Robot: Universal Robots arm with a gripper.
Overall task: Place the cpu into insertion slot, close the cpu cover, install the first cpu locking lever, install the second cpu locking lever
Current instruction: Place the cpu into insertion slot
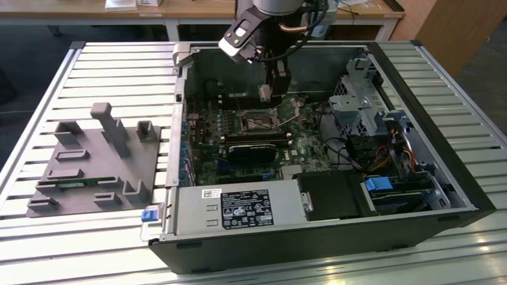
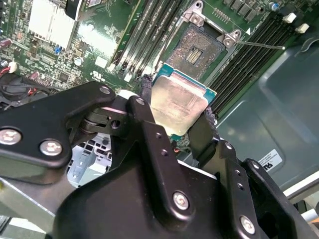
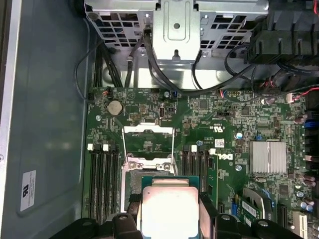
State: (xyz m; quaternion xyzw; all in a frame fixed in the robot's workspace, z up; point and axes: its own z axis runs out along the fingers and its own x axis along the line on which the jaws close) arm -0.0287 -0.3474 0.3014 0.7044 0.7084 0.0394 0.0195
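The arm ends in a dark grey wrist with a silver-and-black camera block on its side and black cables looping next to it. The gripper is matte black, built of flat linkage bars pinned with silvery round-head screws, and its two narrow fingers carry rough dark pads.

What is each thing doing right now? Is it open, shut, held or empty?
tool: shut on the chip.
chip: held in the air over the socket, not in yet.
socket: uncovered and empty.
cover: flipped open, off the socket.
computer case: lying on its side, open on top.
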